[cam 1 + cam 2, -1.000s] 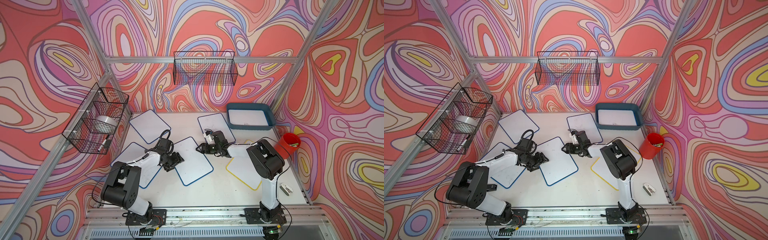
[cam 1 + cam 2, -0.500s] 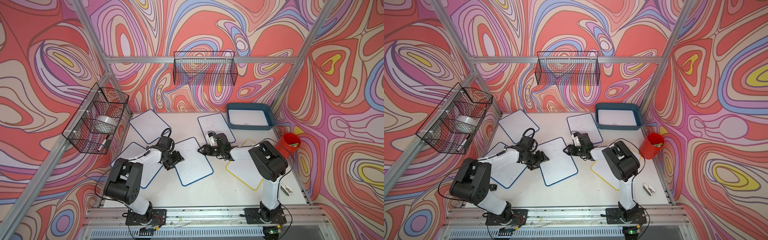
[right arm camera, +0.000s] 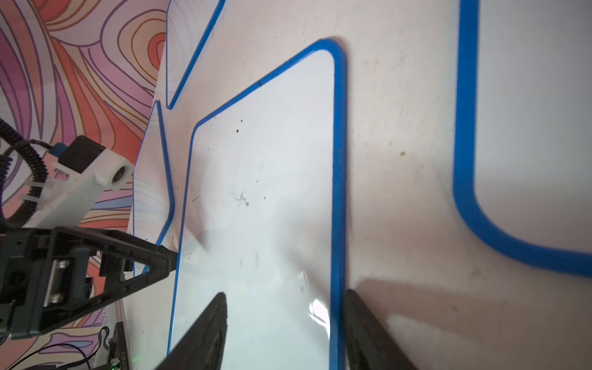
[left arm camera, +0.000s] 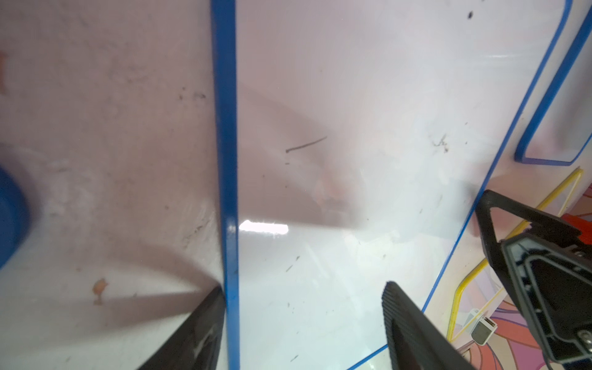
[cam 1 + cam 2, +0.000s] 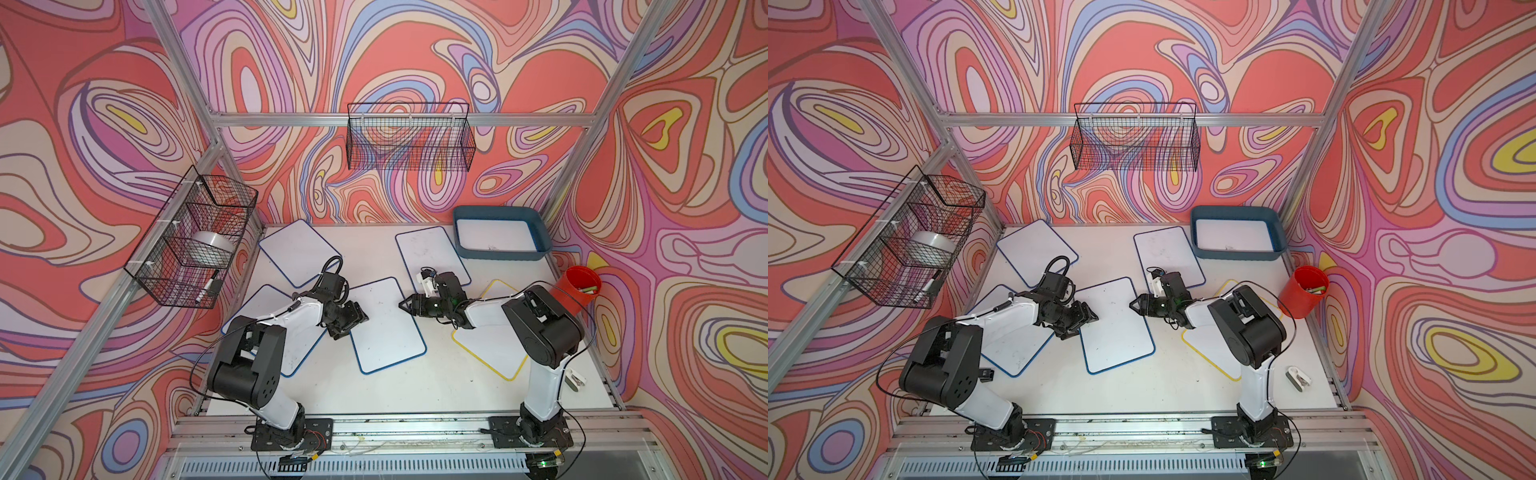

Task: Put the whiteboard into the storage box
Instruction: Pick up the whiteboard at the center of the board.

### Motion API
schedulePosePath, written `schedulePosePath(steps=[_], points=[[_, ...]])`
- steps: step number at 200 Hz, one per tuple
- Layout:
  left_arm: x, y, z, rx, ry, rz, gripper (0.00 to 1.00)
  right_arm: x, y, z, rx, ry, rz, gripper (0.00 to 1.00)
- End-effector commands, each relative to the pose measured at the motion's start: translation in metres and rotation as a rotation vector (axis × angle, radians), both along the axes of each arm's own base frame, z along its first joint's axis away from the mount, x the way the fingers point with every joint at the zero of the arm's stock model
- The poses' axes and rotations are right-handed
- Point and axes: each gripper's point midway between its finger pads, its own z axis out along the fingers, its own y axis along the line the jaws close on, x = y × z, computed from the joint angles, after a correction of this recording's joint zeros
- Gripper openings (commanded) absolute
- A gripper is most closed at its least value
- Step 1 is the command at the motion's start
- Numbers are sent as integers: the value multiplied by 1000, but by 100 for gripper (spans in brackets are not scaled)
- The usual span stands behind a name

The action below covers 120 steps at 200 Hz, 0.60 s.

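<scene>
Whiteboard (image 5: 386, 328): flat between left gripper (image 4: 304, 333) and right gripper (image 3: 285, 333), well apart from storage box (image 5: 498, 254)
Left gripper: jaws apart, straddling one blue rim, seemingly touching
Right gripper: jaws apart, straddling opposite rim

Whiteboard (image 5: 388, 328): glossy, smooth white face with glare patches and faint marker smudges; the blue rim looks like plastic. Table (image 5: 374, 395): matt white, scuffed and stained. Storage box (image 5: 500, 256): smooth blue plastic with a dull sheen. Baskets (image 5: 409, 139): black wire mesh. Bucket (image 5: 570, 300): smooth red plastic. Frame (image 5: 374, 119): bare grooved metal, satin finish. Left gripper (image 4: 304, 286): black plastic; pads (image 4: 400, 315) finely ribbed and matt. Walls (image 5: 124, 124): matt print.
</scene>
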Motion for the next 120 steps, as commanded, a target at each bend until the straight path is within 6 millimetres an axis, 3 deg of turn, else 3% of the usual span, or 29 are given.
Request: schedulePosePath(steps=[1, 120], points=[[33, -49, 30, -201, -184, -107, 72, -57, 46, 40, 184, 29, 272, 58], [17, -53, 13, -232, -137, -121, 73, -62, 48, 65, 261, -41, 298, 58]])
